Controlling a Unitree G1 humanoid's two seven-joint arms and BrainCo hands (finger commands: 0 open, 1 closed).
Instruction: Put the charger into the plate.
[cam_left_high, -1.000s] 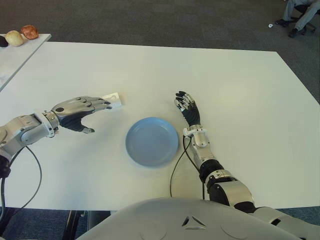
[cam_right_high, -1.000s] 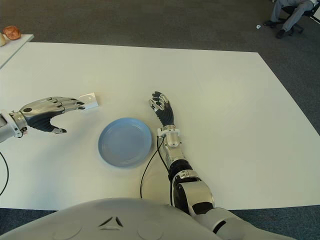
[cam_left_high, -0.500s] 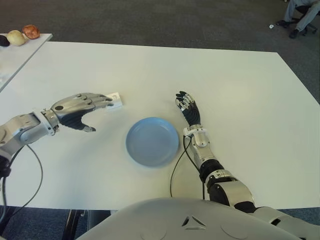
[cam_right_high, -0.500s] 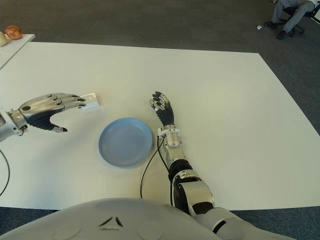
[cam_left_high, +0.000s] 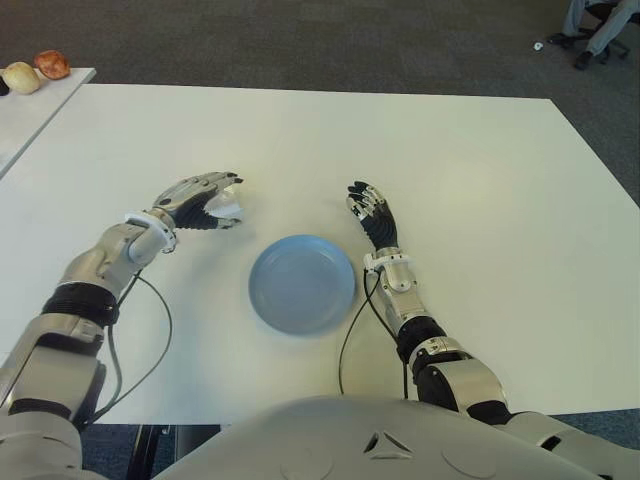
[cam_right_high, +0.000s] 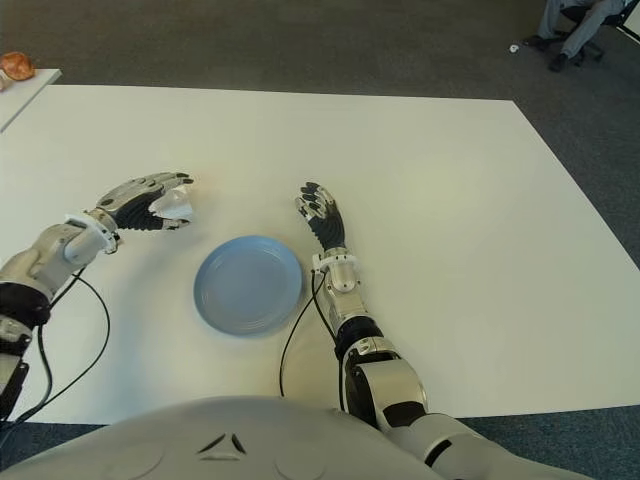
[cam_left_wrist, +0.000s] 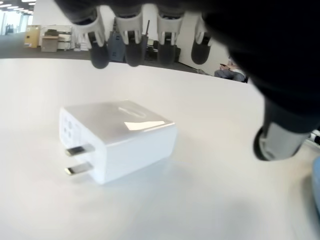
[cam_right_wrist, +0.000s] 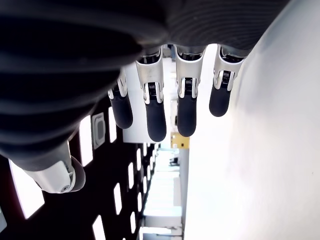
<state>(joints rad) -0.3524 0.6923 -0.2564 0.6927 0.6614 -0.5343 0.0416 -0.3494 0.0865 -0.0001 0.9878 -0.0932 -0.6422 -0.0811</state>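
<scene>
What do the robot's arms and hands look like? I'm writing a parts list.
Both arms are silver-grey metal with black joint segments. The left hand has silver finger backs and dark pads; the right hand shows black fingers with pale knuckle joints. A thin black cable trails from each wrist.

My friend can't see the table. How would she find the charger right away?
Start at the big white table and find the round blue plate near the robot. Look past the plate toward the robot's left, where the left hand arches over a small white block. That is the charger, lying on the table; two metal prongs stick out of one end.
</scene>
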